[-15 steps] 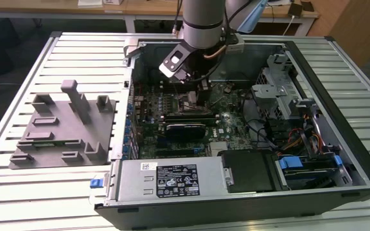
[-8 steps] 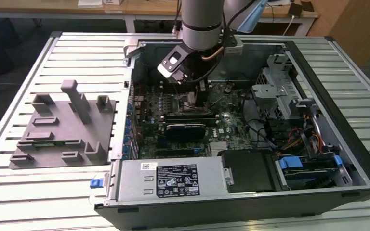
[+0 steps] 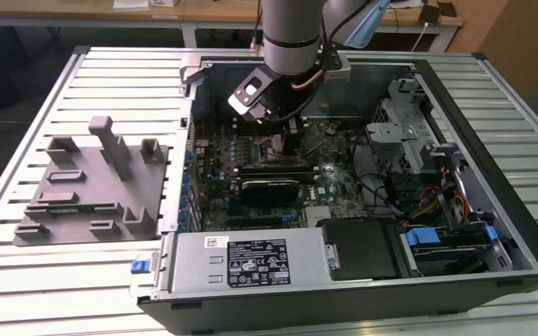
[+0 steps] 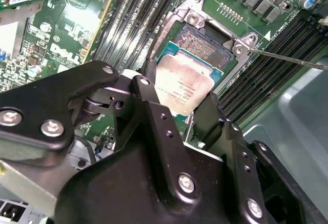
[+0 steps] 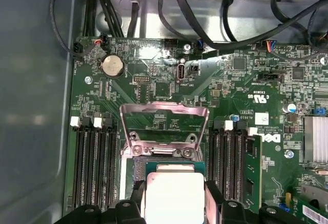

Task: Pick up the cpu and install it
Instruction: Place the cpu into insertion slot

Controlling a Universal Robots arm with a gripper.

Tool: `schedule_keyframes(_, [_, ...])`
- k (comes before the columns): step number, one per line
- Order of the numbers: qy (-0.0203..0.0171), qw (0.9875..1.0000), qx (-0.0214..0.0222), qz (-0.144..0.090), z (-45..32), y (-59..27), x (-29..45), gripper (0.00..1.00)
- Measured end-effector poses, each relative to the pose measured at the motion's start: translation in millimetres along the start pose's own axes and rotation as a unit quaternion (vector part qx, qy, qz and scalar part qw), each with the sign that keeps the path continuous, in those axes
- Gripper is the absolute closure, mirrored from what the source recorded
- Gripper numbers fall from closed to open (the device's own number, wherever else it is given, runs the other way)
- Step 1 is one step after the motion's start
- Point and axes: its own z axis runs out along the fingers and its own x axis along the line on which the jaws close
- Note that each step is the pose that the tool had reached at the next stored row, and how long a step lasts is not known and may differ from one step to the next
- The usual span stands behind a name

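One arm (image 3: 293,31) reaches down into one open case (image 3: 344,302) lying on the slatted worktop (image 3: 26,105). One grey jig (image 3: 82,192) sits on the slats just beside the case, at the exterior view's left of it. We count one cpu (image 4: 188,83), one socket (image 4: 205,42), one load frame (image 5: 159,145) and one pincer (image 4: 176,95) with two black fingers (image 4: 154,121). The pincer is closed down to the cpu's width and has the cpu between its fingers, one finger on each of two opposite edges. The cpu lies flat, its silvery top turned up toward both wrist cameras, with dark print across it and a thin green rim around the metal. It is square, so we note no long axis; its edges run about parallel with the socket's sides. It sits over the socket but off-centre: in both wrist views a strip of the socket's contact field shows bare past one edge of the cpu. Whether its underside touches the socket we cannot tell. The load frame stands swung open beyond the socket, and the green board (image 5: 225,85) shows through its window. Two banks of memory slots (image 5: 95,167) flank the socket, one on each side, running parallel to the gripped edges. One coin cell (image 5: 113,65) sits on the board past the load frame, well apart from the cpu.
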Motion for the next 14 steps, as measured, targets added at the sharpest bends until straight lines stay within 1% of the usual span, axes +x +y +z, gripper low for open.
schedule_keyframes(5, [0.0, 1.0, 0.0, 0.0, 3.0, -1.0, 1.9, 0.46])
schedule_keyframes(14, [-0.0002, 1.0, 0.0002, 0.0, 10.5, -3.7, 3.0, 0.46])
